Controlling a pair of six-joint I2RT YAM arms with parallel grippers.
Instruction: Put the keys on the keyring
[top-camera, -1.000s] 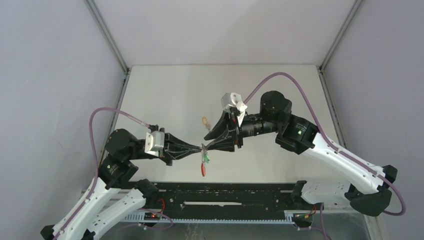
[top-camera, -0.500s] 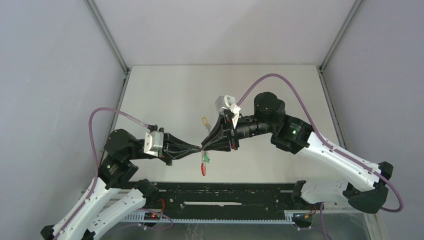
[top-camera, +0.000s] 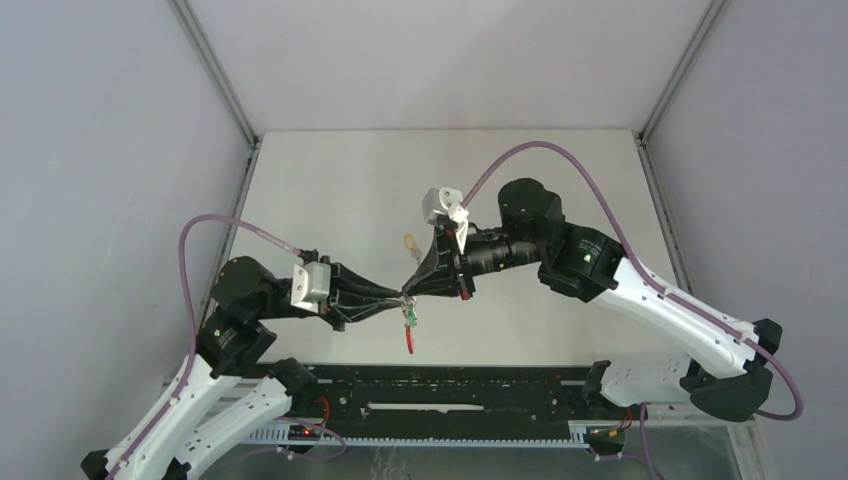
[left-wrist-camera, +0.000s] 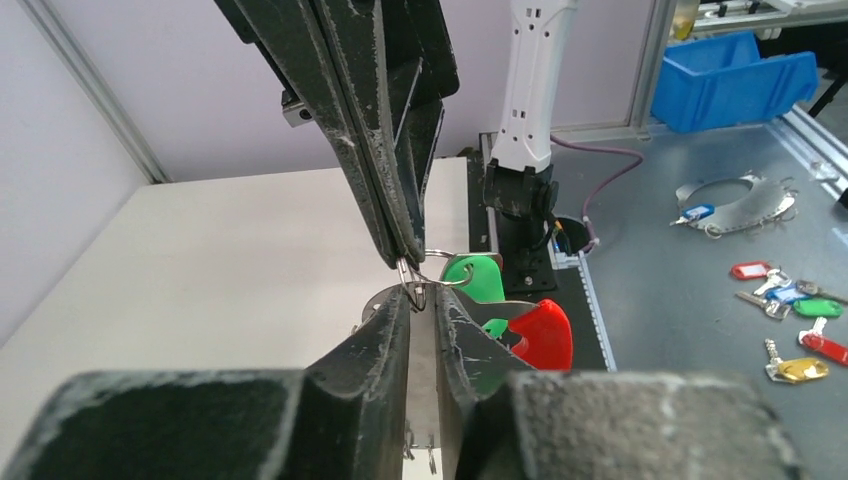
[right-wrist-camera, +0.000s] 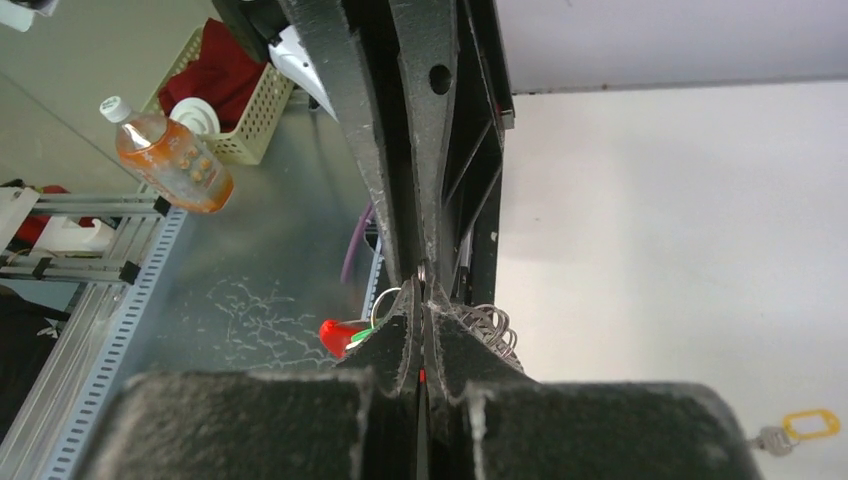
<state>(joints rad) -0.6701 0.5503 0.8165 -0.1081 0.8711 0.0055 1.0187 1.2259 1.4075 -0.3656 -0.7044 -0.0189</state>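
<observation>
Left wrist: left hand (left-wrist-camera: 421, 305) loosening on keyring (left-wrist-camera: 542, 335).

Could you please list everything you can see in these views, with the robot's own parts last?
table: one, off-white, under both arms.
keyring: one, grey metal with a red piece, held above the table.
green-headed key: one, hanging just below the meeting jaws.
yellow-headed key: one, lying loose on the table.
blue bin: one, off the table, far right.
bottle: one, orange liquid, off the table.
spare tagged keys: several, mixed colours, off the table.
left arm, right arm: two, black and white; jaws tip to tip at the keyring, only the right shut.
</observation>
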